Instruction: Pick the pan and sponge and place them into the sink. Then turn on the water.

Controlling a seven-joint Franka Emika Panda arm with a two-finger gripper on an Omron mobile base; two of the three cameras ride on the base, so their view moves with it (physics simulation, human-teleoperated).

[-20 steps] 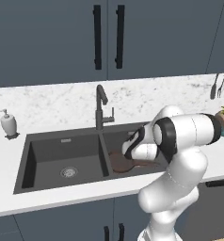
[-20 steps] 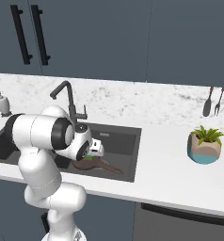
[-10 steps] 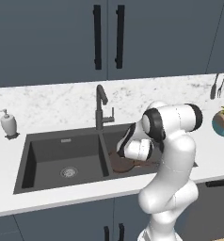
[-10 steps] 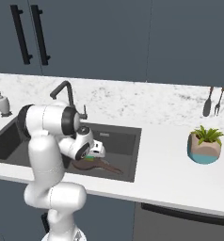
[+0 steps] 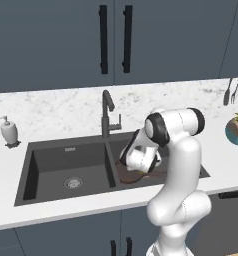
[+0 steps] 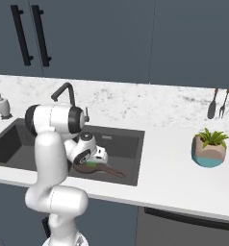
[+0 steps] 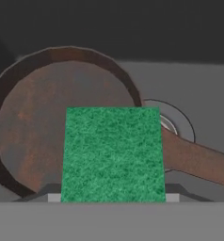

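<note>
The green sponge (image 7: 113,153) sits between my gripper's (image 7: 113,196) jaws, which are shut on it. It hangs just above the reddish-brown pan (image 7: 31,124). The pan lies in the right basin of the dark grey sink (image 5: 46,165), with its handle (image 7: 198,162) running past the round drain (image 7: 179,123). From the right base view the gripper (image 6: 91,160) is low in that basin, with the sponge (image 6: 90,165) under it and the pan (image 6: 103,168) below. In the left base view the hand (image 5: 136,162) hides most of the pan (image 5: 136,177).
A black faucet (image 5: 107,112) stands behind the divider. A soap dispenser (image 5: 9,132) is on the counter to the left. A potted plant (image 6: 210,149) is on the right. Utensils (image 6: 217,103) hang on the back wall. The left basin has a drain (image 5: 73,182).
The arm's upper links have swung from leaning right to standing more upright. The hand has stayed low in the right basin with the sponge in its jaws.
</note>
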